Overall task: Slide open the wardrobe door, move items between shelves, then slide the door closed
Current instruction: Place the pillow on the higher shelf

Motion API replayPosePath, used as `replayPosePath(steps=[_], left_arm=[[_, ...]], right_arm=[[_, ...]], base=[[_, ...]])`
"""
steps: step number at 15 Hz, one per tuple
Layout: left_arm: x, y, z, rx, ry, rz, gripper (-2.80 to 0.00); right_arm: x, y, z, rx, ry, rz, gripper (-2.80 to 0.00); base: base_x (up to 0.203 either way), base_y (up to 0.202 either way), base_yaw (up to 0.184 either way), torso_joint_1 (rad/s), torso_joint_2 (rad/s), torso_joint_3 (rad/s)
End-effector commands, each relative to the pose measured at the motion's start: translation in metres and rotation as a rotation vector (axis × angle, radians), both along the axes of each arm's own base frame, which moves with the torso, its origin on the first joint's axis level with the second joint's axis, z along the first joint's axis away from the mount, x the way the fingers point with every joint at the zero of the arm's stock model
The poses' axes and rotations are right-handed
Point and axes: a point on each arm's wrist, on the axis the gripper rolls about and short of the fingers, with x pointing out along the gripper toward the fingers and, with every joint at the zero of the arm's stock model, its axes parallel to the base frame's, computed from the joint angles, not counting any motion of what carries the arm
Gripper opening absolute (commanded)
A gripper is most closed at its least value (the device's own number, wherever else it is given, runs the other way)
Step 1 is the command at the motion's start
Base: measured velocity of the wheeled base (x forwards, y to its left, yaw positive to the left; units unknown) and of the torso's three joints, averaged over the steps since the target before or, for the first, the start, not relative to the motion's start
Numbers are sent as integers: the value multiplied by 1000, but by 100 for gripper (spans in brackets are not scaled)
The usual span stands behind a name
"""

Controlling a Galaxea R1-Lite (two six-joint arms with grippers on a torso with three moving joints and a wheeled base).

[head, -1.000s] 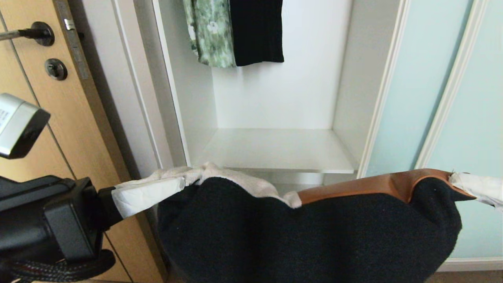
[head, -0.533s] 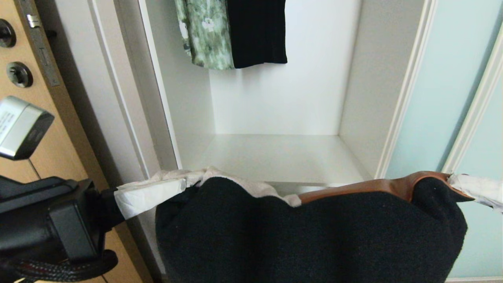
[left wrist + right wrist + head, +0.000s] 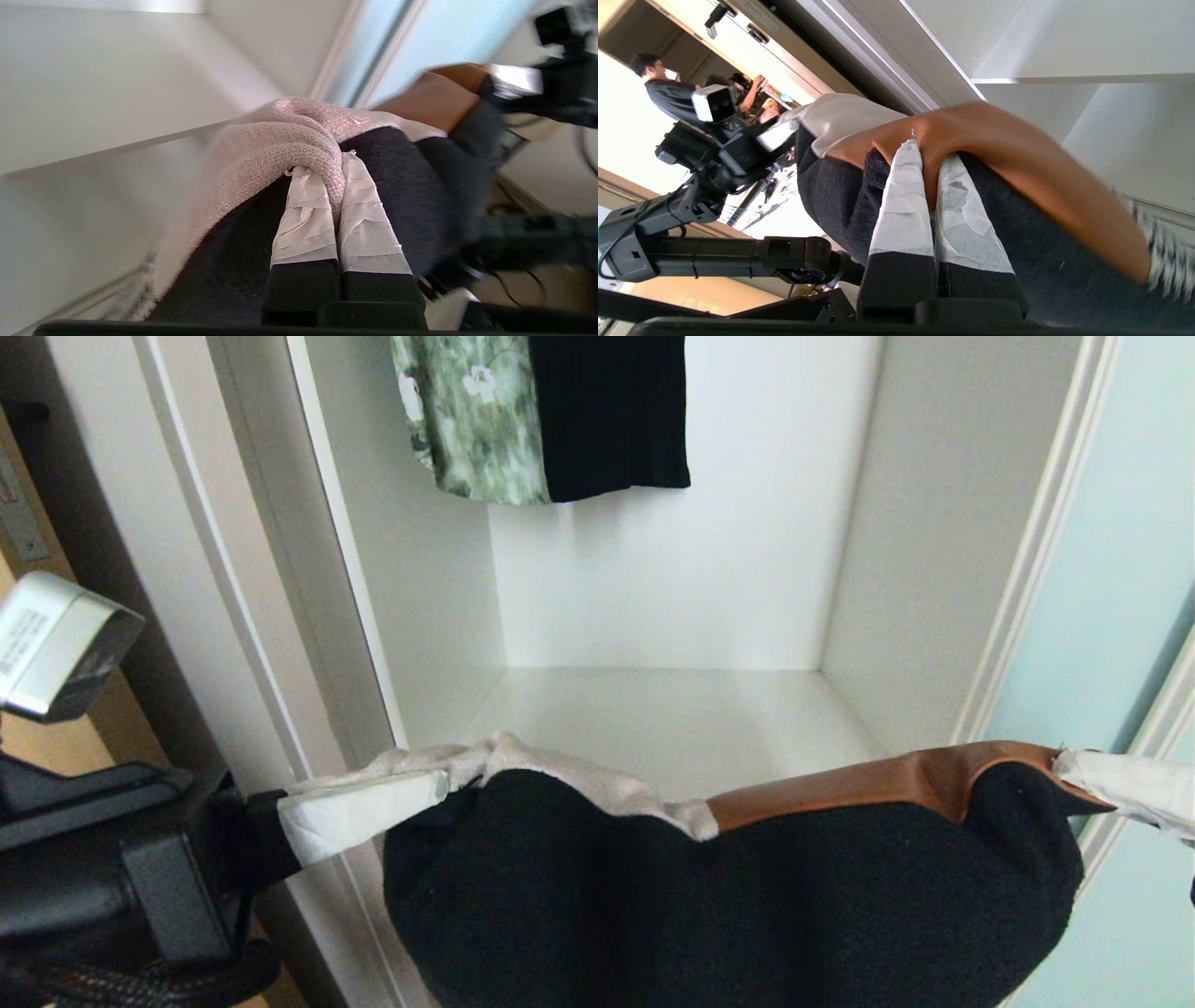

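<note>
Black-backed cushion [image 3: 728, 896] fills the lower frame, hung between my left gripper [image 3: 439, 786] and right gripper [image 3: 1064, 767], each clamped tight on a top corner. I judge a thin pinch could slip. White shelf [image 3: 653, 719] at centre holds nothing; green dress [image 3: 467, 420] hangs upper centre.

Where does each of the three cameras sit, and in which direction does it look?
Head view: high on the robot, looking forward and down into the wardrobe at the white shelf; both arms show, holding the cushion.
Left wrist view: behind the left claw, shut on the cushion's off-white corner.
Right wrist view: behind the right claw, shut on the rust-orange corner; the left arm shows beyond.
All three views show the cushion and the shelf.
</note>
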Motion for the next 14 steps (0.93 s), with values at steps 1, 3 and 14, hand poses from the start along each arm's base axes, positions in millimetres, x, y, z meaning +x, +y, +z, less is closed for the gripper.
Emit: replayPosePath(steps=[1, 3, 14], left_arm=[[-3, 2, 7, -12, -35, -5, -280], [-2, 3, 20, 1, -50, 20, -280], [73, -31, 78, 25, 1, 368, -280]], right_arm=[[4, 1, 2, 2, 7, 4, -280], [12, 3, 11, 5, -6, 2, -280], [97, 17, 79, 32, -99, -50, -280]], base=[[0, 0, 0, 0, 0, 0], [0, 0, 0, 0, 0, 0], [0, 0, 0, 0, 0, 0]])
